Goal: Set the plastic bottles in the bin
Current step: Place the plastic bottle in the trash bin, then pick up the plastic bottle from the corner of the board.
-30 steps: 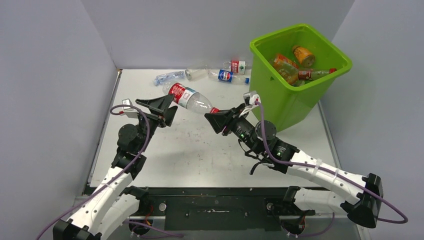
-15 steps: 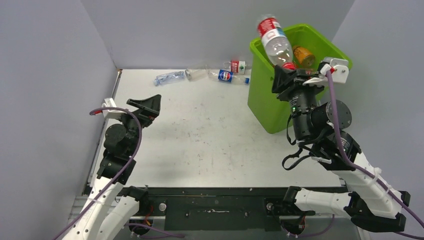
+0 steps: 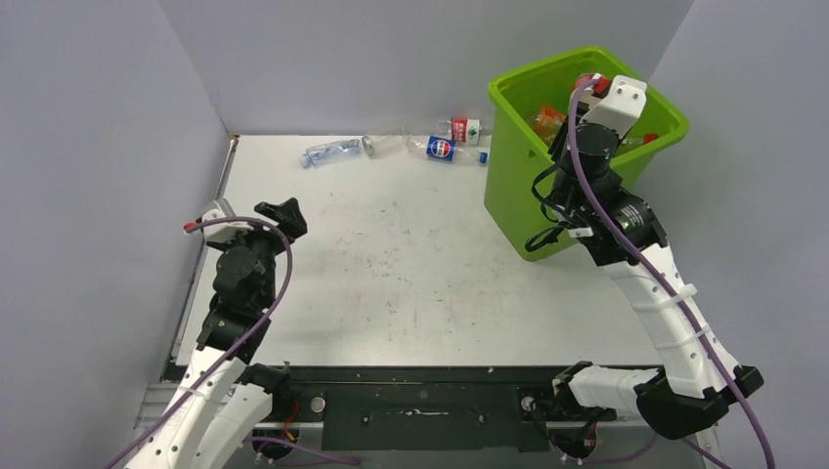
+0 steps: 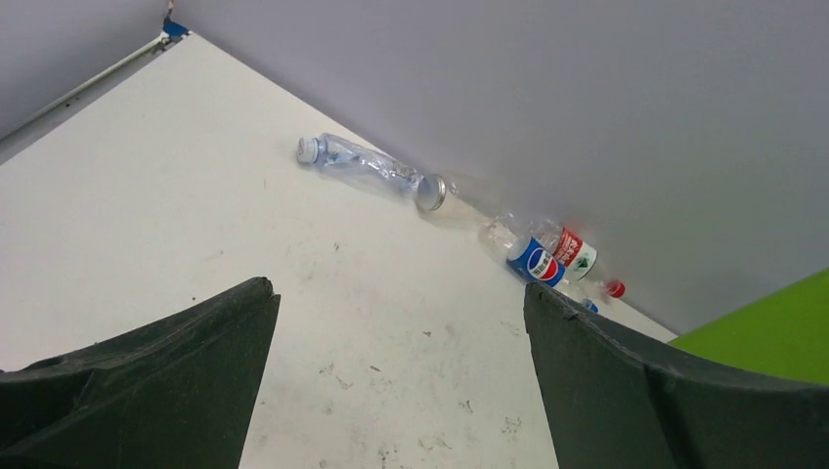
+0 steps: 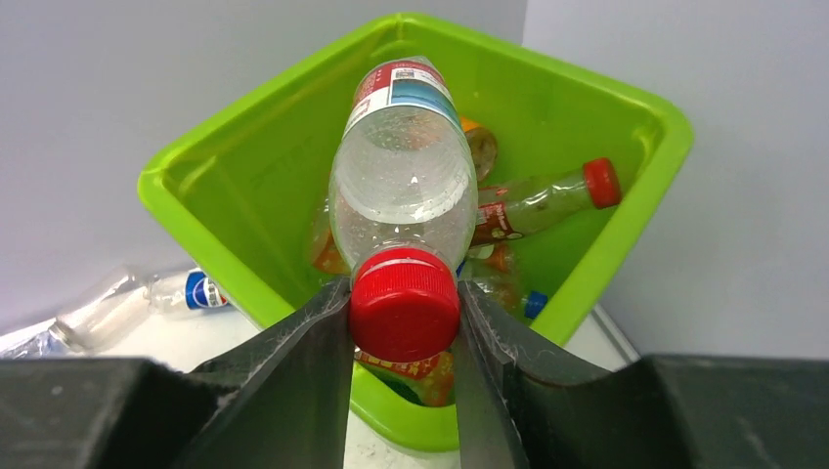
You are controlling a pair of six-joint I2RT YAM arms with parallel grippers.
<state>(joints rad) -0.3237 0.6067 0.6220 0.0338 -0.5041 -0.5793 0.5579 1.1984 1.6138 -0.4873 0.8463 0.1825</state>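
Right gripper [image 5: 403, 305] pinches the red-labelled clear bottle [image 5: 403, 176] by its red cap. Its long axis runs straight out from the fingers, base over the lime-green bin [image 5: 235, 195] and above the bottles inside [image 5: 538, 200]. Left gripper [image 4: 396, 322] is spread wide and empty over bare table [image 4: 147, 195]. A Pepsi bottle [image 4: 536, 262] lies along the back wall.

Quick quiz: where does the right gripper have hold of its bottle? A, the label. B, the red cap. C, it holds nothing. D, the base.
B: in the right wrist view the right gripper is shut on the red cap of the bottle, whose body points out over the bin.
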